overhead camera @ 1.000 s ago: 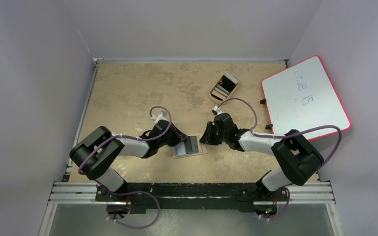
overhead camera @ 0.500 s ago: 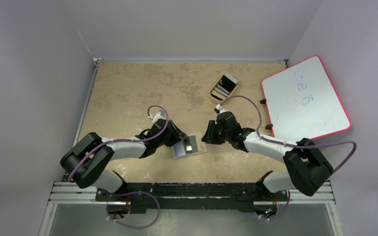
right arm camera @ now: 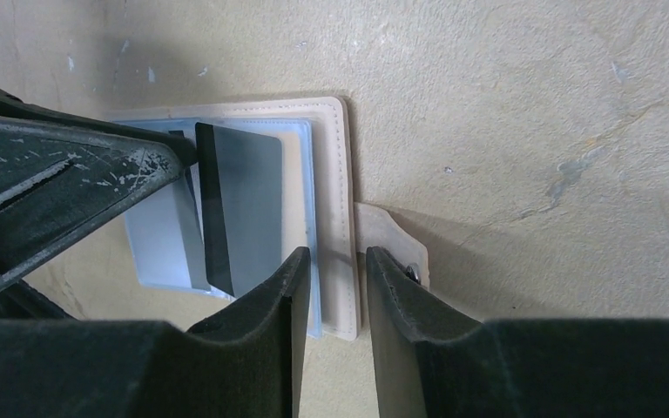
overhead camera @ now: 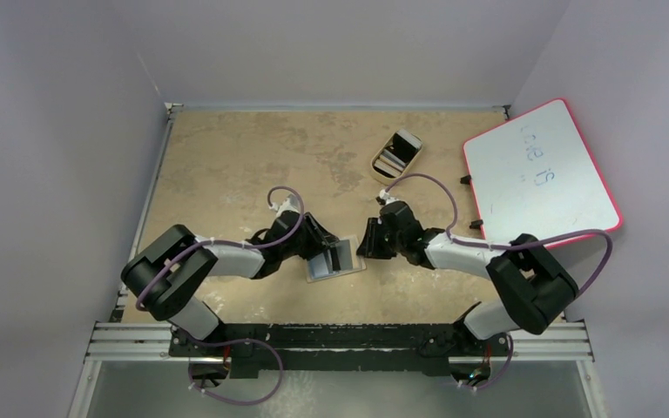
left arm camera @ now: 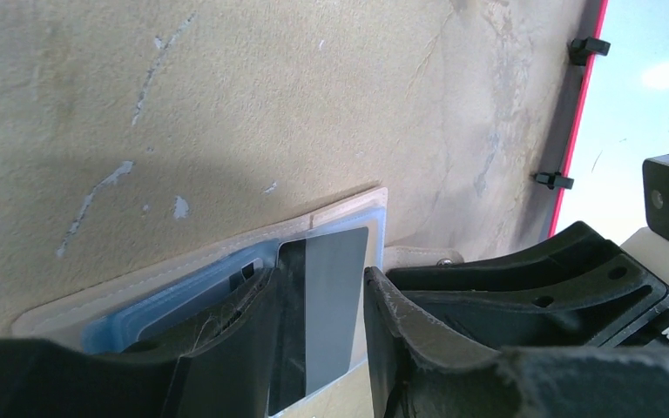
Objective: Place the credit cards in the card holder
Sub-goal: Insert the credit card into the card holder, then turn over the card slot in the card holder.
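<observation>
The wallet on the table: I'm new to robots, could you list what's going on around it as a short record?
Card holder: tan, open flat on the table
Dark-striped credit card: lies askew on the holder's clear sleeve; slotted in or not, unclear
Left hand: open, fingers either side of that card
Right hand: slightly open, at the holder's snap tab edge
Far side: phone-like slab in tan tray; whiteboard at right

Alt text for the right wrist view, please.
A grey credit card with a dark stripe lies on the clear pockets of the open tan card holder, with the left gripper at the card's upper-left corner. The right gripper stands slightly open over the holder's right edge, beside the snap tab.
</observation>
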Tool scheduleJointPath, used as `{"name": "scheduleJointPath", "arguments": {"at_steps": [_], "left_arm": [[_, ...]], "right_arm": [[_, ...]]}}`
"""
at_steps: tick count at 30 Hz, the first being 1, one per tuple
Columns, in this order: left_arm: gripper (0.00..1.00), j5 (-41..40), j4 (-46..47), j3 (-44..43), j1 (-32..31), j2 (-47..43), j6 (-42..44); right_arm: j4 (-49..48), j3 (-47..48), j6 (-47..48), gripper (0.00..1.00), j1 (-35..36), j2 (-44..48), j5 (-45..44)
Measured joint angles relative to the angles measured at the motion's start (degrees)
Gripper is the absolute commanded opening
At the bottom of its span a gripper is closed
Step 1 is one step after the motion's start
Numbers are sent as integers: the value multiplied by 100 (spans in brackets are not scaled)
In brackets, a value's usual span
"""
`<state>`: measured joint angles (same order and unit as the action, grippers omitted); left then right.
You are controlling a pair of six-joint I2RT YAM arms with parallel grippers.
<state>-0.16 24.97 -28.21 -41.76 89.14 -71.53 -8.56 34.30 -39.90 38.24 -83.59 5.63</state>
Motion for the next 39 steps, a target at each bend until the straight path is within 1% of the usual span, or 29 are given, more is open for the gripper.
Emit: {"name": "scheduleJointPath", "arguments": {"at_steps": [5,11,18,21,24,25,27,30,35,39], "left_arm": [[40,92,269,-70,-83,247,-201],[40,151,208,-243,-186,393,-328],[43,144,-575,-599,-201,308,-142],[45,138,-1132,-752,-251,79,46],[47,63,-1733,-863,-262,-275,269],[47,37,-1878,-872,-262,-396,345],[43,-9,-2188,-874,-219,-651,496],[41,-2,-2566,-868,7,-839,684],[46,-20,-3051,-713,389,-1067,922],[47,17,-3178,-634,402,-1130,1067]], "right_arm": [[-271,-173,-107,30,0,-15,125],[-603,-317,-304,29,-7,-35,164],[-750,-396,-367,30,-9,-22,184],[-581,-382,-356,36,0,76,140],[-262,-313,-299,39,2,315,85],[-177,-273,-291,39,2,404,79],[-85,-208,-280,39,2,564,70],[-33,-122,-273,40,13,741,33],[-4,81,-221,37,74,678,28],[-42,280,-173,31,234,404,76]]}}
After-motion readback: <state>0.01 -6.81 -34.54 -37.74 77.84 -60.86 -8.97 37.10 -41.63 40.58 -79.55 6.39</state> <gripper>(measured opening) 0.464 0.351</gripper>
